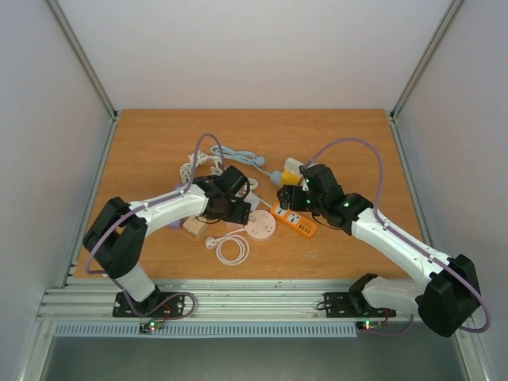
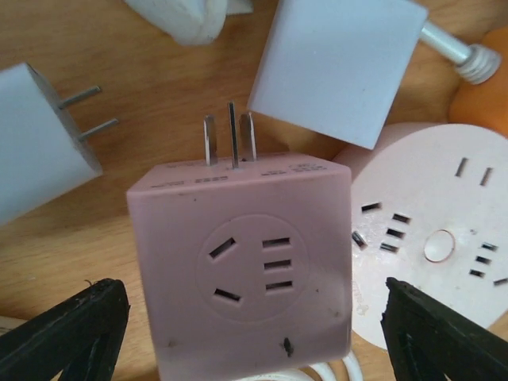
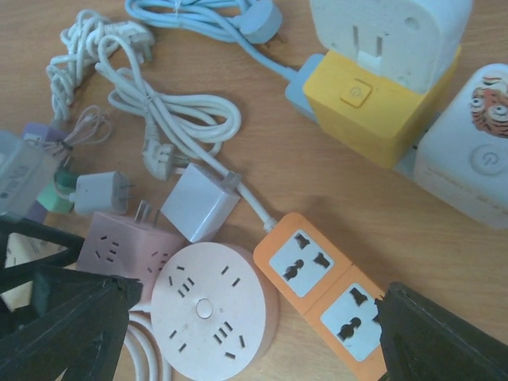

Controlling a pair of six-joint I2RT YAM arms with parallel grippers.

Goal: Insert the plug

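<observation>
I'm looking at the pink cube adapter (image 2: 242,270), which is lying on the counter (image 2: 159,71) and filling the lower middle of the left wrist view. Its socket face is pointing at the camera and its three flat prongs (image 2: 232,143) are aiming at the top of the frame, bare, not in any socket.

The left fingers (image 2: 63,333) are standing wide, one in each lower corner of that view. The cube is sitting between them with a gap on both sides, so they're gripping nothing.

The round pink power strip (image 2: 429,238) is sitting just right of the cube. I can't tell if the two are touching. A white charger block (image 2: 337,67) is lying tilted just above the prongs, and a white two-pin plug (image 2: 36,151) is sitting at the left edge, pins pointing right.

In the right wrist view, the right fingers (image 3: 444,341) are also spread wide and holding nothing. They're hanging in the lower corners over the round strip and the orange power strip (image 3: 325,290), which is lying bottom centre-right.

- **Upper right:** a yellow cube (image 3: 373,107) is sitting with a white cube (image 3: 389,36) on it. Beside them is a white adapter with a cartoon face (image 3: 468,143).
- **Top and upper left:** a light blue cable (image 3: 238,20) is running along the top, and a white cable bundle (image 3: 159,111) is lying upper left.

In the top view both arms are reaching into the cluster at the middle of the counter.
</observation>
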